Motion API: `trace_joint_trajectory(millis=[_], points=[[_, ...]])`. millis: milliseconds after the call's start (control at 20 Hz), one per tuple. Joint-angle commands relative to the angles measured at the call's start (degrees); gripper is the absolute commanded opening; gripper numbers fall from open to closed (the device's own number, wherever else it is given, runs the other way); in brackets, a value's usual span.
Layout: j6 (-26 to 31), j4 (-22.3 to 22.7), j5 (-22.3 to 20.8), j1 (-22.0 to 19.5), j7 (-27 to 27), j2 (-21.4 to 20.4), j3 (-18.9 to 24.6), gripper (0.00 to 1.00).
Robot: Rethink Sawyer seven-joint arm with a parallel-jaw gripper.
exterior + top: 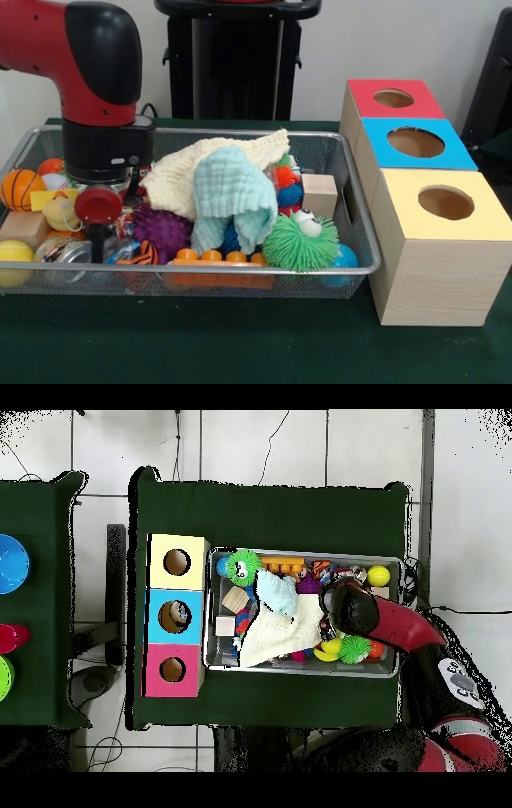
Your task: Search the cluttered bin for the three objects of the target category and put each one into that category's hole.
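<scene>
Arm (100,88) reaches down into the bin's (356,210) left end among balls; gripper is hidden, so its state cannot be told.

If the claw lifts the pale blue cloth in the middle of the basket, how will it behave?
The pale blue cloth hangs in soft folds over the toys, so it will probably droop, not hold its shape. It looks thin and light. It overlaps the cream cloth, which may drag along, and it may uncover the blue spiky ball beneath.
</scene>
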Motion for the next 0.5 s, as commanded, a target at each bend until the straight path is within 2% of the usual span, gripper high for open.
trace_joint_trajectory(millis=[50,500], points=[[0.1,-1.28,-1.03,0.81,-2.27,3.97,4.89,1.0],[0.44,-0.41,-0.39,1.26,-1.43,3.53,4.9,1.0]])
